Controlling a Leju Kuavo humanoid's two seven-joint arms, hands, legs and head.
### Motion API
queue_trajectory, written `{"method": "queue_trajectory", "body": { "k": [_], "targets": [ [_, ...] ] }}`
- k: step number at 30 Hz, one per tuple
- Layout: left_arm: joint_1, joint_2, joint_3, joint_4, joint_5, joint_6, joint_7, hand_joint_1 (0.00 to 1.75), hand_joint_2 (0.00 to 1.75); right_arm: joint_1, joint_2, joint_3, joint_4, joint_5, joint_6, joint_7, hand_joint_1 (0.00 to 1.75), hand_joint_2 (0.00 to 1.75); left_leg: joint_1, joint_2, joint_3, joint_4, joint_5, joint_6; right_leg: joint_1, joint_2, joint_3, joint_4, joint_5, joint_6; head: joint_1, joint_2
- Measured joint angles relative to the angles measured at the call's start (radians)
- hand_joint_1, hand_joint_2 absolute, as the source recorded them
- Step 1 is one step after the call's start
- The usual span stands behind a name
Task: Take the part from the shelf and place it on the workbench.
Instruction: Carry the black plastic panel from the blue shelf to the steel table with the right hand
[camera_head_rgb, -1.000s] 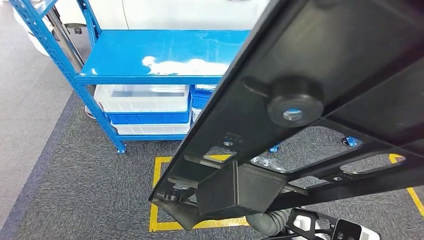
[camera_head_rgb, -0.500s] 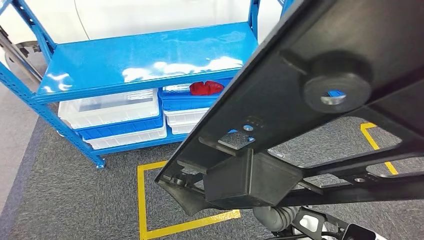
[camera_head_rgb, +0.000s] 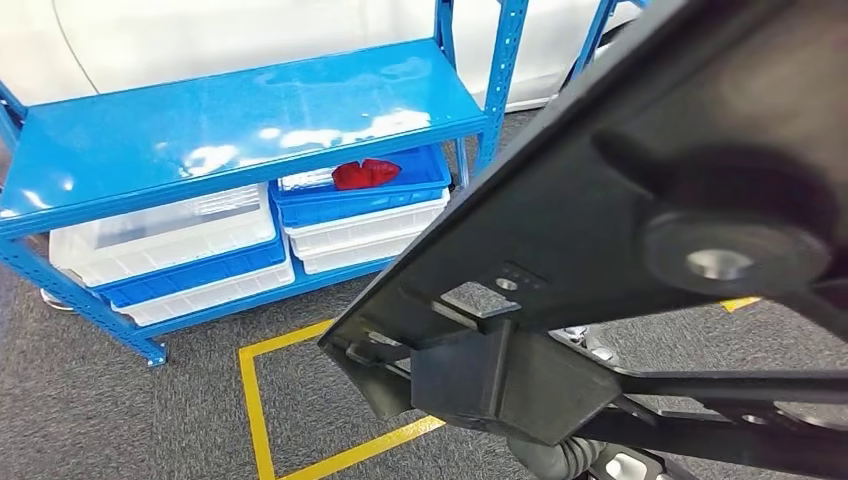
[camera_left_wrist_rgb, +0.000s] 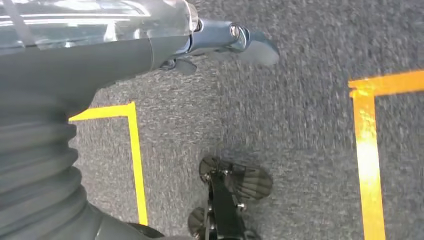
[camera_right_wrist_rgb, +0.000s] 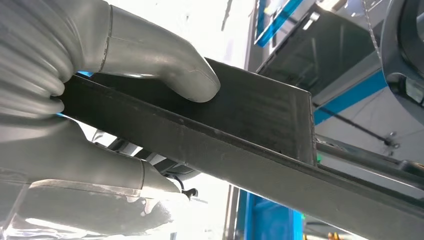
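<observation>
We see white and blue bins (camera_head_rgb: 170, 232) on the blue rack's lower level; a red item (camera_head_rgb: 365, 174) lies in a blue bin; yellow floor tape (camera_head_rgb: 250, 400) marks grey carpet (camera_head_rgb: 100, 420).

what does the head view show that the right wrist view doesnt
Head view alone: the blue shelf with white and blue bins on its lower level, a red item in one bin, the grey carpet, and a yellow tape square on the floor. It also shows the black part's round boss and cutouts.

Right wrist view alone: the right hand gripping the part's edge, thumb on one face and fingers on the other.

Both: the black part, held up off the shelf, with blue shelf framing behind it.
</observation>
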Motion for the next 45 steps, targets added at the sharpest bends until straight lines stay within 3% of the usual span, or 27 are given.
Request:
{"method": "queue_trajectory", "body": {
  "k": [2, 4, 6, 8, 10, 12, 13, 14, 16, 18, 20, 22, 24, 26, 27, 29, 33, 35, 37, 39, 40, 42, 44, 45],
  "targets": [
    [-0.003, 0.001, -0.002, 0.000, -0.002, -0.005, 0.000, 0.00, 1.75, -0.006, -0.009, 0.013, -0.010, 0.002, -0.026, 0.000, 1.75, 1.75, -0.003, 0.020, 0.004, 0.001, -0.005, -0.006, 0.006, -0.039, 0.080, -0.146, 0.053, -0.009, 0.000, 0.000],
    [-0.004, 0.003, -0.004, 0.000, 0.000, -0.010, -0.004, 0.00, 1.75, -0.013, -0.018, 0.028, -0.024, 0.005, -0.054, 0.000, 1.75, 1.75, -0.008, 0.037, 0.007, 0.002, -0.009, -0.015, 0.015, -0.065, 0.117, -0.222, 0.068, -0.023, 0.000, 0.000],
    [-0.006, 0.005, -0.006, 0.000, 0.000, -0.012, -0.006, 0.00, 1.75, -0.016, -0.028, 0.041, -0.036, 0.007, -0.072, 0.000, 1.75, 1.75, -0.010, 0.056, 0.011, 0.001, -0.011, -0.024, 0.017, -0.047, 0.113, -0.227, 0.069, -0.034, 0.000, 0.000],
    [-0.010, 0.007, -0.007, 0.000, 0.000, -0.012, -0.008, 0.00, 1.75, -0.018, -0.036, 0.052, -0.046, 0.008, -0.081, 0.000, 1.75, 1.75, -0.008, 0.038, 0.009, 0.016, -0.028, -0.035, 0.011, -0.025, 0.115, -0.234, 0.075, -0.045, 0.000, 0.000],
    [-0.010, 0.010, -0.007, 0.000, 0.002, -0.011, -0.014, 0.00, 1.75, -0.024, -0.040, 0.061, -0.053, 0.008, -0.090, 0.000, 1.75, 1.75, -0.004, -0.014, -0.027, 0.102, -0.082, -0.043, 0.006, -0.005, 0.116, -0.240, 0.080, -0.054, 0.000, 0.000],
    [-0.007, 0.012, -0.007, 0.000, 0.003, -0.007, -0.022, 0.00, 1.75, -0.029, -0.043, 0.070, -0.057, 0.013, -0.105, 0.000, 1.75, 1.75, -0.003, -0.042, -0.092, 0.240, -0.143, -0.047, 0.006, 0.020, 0.113, -0.239, 0.082, -0.059, 0.000, 0.000],
    [-0.007, 0.014, -0.007, 0.000, 0.002, -0.004, -0.026, 0.00, 1.75, -0.029, -0.045, 0.074, -0.058, 0.016, -0.114, 0.000, 1.75, 1.75, -0.003, -0.046, -0.114, 0.284, -0.152, -0.048, 0.007, 0.035, 0.113, -0.239, 0.082, -0.060, 0.000, 0.000],
    [-0.006, 0.015, -0.007, 0.000, 0.000, 0.001, -0.030, 0.00, 1.75, -0.030, -0.047, 0.079, -0.060, 0.019, -0.123, 0.000, 1.75, 1.75, -0.003, -0.048, -0.119, 0.290, -0.140, -0.047, 0.007, 0.049, 0.112, -0.237, 0.083, -0.060, 0.000, 0.000],
    [-0.008, 0.021, -0.007, 0.000, -0.004, 0.007, -0.042, 0.00, 1.75, -0.039, -0.051, 0.089, -0.064, 0.016, -0.140, 0.000, 1.75, 1.75, -0.002, -0.061, -0.077, 0.189, -0.067, -0.043, 0.007, 0.077, 0.113, -0.232, 0.082, -0.058, 0.000, 0.000],
    [-0.011, 0.030, -0.007, 0.000, -0.006, 0.007, -0.053, 0.00, 1.75, -0.051, -0.055, 0.098, -0.068, 0.007, -0.152, 0.000, 1.75, 1.75, 0.000, -0.103, -0.022, 0.060, -0.014, -0.036, 0.008, 0.100, 0.109, -0.225, 0.082, -0.052, 0.000, 0.000],
    [-0.016, 0.038, -0.008, 0.000, -0.007, 0.002, -0.055, 0.00, 1.75, -0.059, -0.059, 0.102, -0.070, -0.004, -0.156, 0.000, 1.75, 1.75, -0.001, -0.128, -0.003, 0.012, -0.009, -0.030, 0.006, 0.120, 0.101, -0.222, 0.085, -0.040, 0.000, 0.000],
    [-0.021, 0.044, -0.008, 0.000, -0.007, 0.003, -0.048, 0.00, 1.75, -0.062, -0.064, 0.104, -0.071, -0.013, -0.158, 0.000, 1.75, 1.75, 0.001, -0.110, -0.001, 0.004, -0.004, -0.021, 0.003, 0.137, 0.094, -0.224, 0.090, -0.026, 0.000, 0.000],
    [-0.023, 0.049, -0.008, 0.000, -0.009, 0.015, -0.028, 0.00, 1.75, -0.063, -0.068, 0.105, -0.073, -0.017, -0.160, 0.000, 1.75, 1.75, 0.005, -0.085, 0.002, -0.004, 0.003, -0.010, 0.007, 0.103, 0.079, -0.195, 0.071, -0.015, 0.000, 0.000],
    [-0.021, 0.054, -0.008, 0.000, -0.014, 0.030, -0.003, 0.00, 1.75, -0.063, -0.070, 0.106, -0.075, -0.019, -0.162, 0.000, 1.75, 1.75, 0.006, -0.060, 0.002, -0.007, 0.005, -0.003, 0.007, 0.039, 0.027, -0.087, 0.012, -0.005, 0.000, 0.000],
    [-0.018, 0.057, -0.009, 0.000, -0.016, 0.035, 0.008, 0.00, 1.75, -0.062, -0.070, 0.106, -0.075, -0.022, -0.161, 0.000, 1.75, 1.75, 0.005, -0.047, 0.001, -0.007, 0.005, -0.001, 0.004, 0.022, -0.005, -0.020, -0.019, -0.001, 0.000, 0.000],
    [-0.016, 0.061, -0.010, 0.001, -0.018, 0.039, 0.020, 0.00, 1.75, -0.061, -0.070, 0.104, -0.074, -0.029, -0.156, 0.000, 1.75, 1.75, 0.003, -0.032, 0.001, -0.007, 0.004, -0.001, 0.001, 0.012, -0.044, 0.060, -0.049, 0.003, 0.000, 0.000],
    [-0.016, 0.062, -0.011, 0.001, -0.018, 0.038, 0.023, 0.00, 1.75, -0.061, -0.070, 0.103, -0.074, -0.034, -0.149, 0.000, 1.75, 1.75, 0.003, -0.027, 0.000, -0.007, 0.004, -0.001, 0.000, 0.012, -0.052, 0.076, -0.052, 0.004, 0.000, 0.000],
    [-0.017, 0.064, -0.013, 0.001, -0.018, 0.035, 0.028, 0.00, 1.75, -0.057, -0.067, 0.082, -0.070, -0.053, -0.103, 0.001, 1.75, 1.75, 0.003, -0.011, 0.001, -0.006, 0.002, -0.003, -0.003, 0.007, -0.041, 0.052, -0.027, 0.006, 0.000, 0.000],
    [-0.019, 0.067, -0.015, 0.001, -0.009, 0.023, 0.031, 0.00, 1.75, -0.045, -0.042, 0.008, -0.057, -0.073, 0.024, 0.001, 1.75, 1.75, -0.002, 0.026, 0.009, -0.005, -0.007, -0.016, 0.004, -0.033, 0.037, -0.100, 0.037, -0.010, 0.000, 0.000],
    [-0.020, 0.067, -0.015, 0.001, 0.001, 0.014, 0.029, 0.00, 1.75, -0.033, -0.014, -0.063, -0.045, -0.077, 0.124, 0.001, 1.75, 1.75, -0.007, 0.061, 0.020, -0.006, -0.017, -0.034, 0.013, -0.055, 0.101, -0.226, 0.076, -0.034, 0.000, 0.000],
    [-0.020, 0.067, -0.015, 0.001, 0.003, 0.012, 0.027, 0.00, 1.75, -0.031, -0.007, -0.077, -0.041, -0.078, 0.138, 0.001, 1.75, 1.75, -0.006, 0.059, 0.022, -0.003, -0.023, -0.040, 0.012, -0.043, 0.102, -0.229, 0.078, -0.040, 0.000, 0.000],
    [-0.019, 0.066, -0.015, 0.000, 0.006, 0.010, 0.022, 0.00, 1.75, -0.033, 0.009, -0.100, -0.033, -0.084, 0.164, 0.001, 1.75, 1.75, -0.002, 0.015, 0.002, 0.051, -0.061, -0.049, 0.006, -0.020, 0.104, -0.237, 0.084, -0.052, 0.000, 0.000],
    [-0.014, 0.063, -0.014, 0.001, 0.009, 0.010, 0.019, 0.00, 1.75, -0.040, 0.026, -0.120, -0.021, -0.092, 0.186, 0.001, 1.75, 1.75, 0.000, -0.035, -0.060, 0.183, -0.127, -0.052, 0.006, 0.004, 0.103, -0.238, 0.086, -0.060, 0.000, 0.000],
    [-0.012, 0.062, -0.014, 0.001, 0.011, 0.008, 0.017, 0.00, 1.75, -0.043, 0.033, -0.128, -0.014, -0.095, 0.195, 0.001, 1.75, 1.75, 0.000, -0.044, -0.093, 0.248, -0.150, -0.053, 0.006, 0.019, 0.102, -0.237, 0.086, -0.062, 0.000, 0.000]
  ]
}}
